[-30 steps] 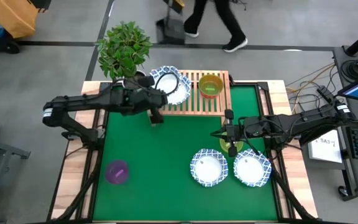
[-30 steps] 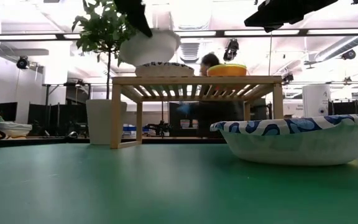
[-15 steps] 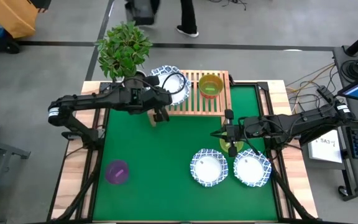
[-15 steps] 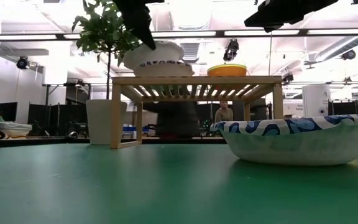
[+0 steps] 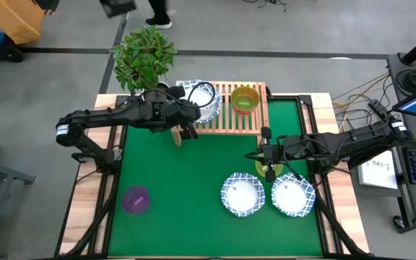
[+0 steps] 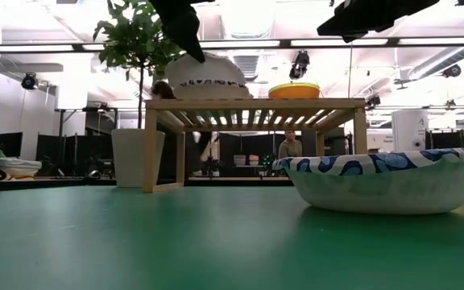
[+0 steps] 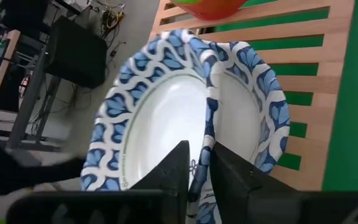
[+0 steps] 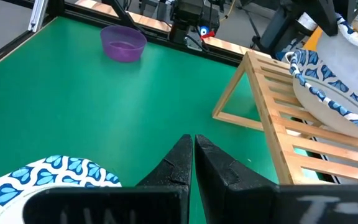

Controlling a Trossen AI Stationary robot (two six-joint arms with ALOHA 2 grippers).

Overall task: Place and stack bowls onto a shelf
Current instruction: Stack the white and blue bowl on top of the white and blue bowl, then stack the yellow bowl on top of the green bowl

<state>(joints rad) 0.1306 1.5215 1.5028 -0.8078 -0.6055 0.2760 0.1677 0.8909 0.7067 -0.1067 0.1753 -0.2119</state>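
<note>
Looking down from the high view, the left gripper is reaching over the left end of the shelf, which is standing at the table's far edge with its long side running along that edge. The top bowl is lying directly under it and toward the shelf's middle, and the left arm is by far the nearer one. The right gripper is hanging well apart, over the right half of the table near two more white bowls at the near edge. From the low view, the top bowl is sitting mouth up on the shelf, leaning slightly, with the left gripper coming down onto its left side. A small bowl is resting further right. Through the left wrist view, the left gripper is opening on the blue rim of the top bowl, one finger inside and one outside. That bowl is nesting off-centre in the lower bowl. Being round, it has no long axis, so I judge the release is turning only on the rim line between the fingers. Through the right wrist view, the right gripper is closed on nothing, pointing across the bare mat toward the shelf.
</note>
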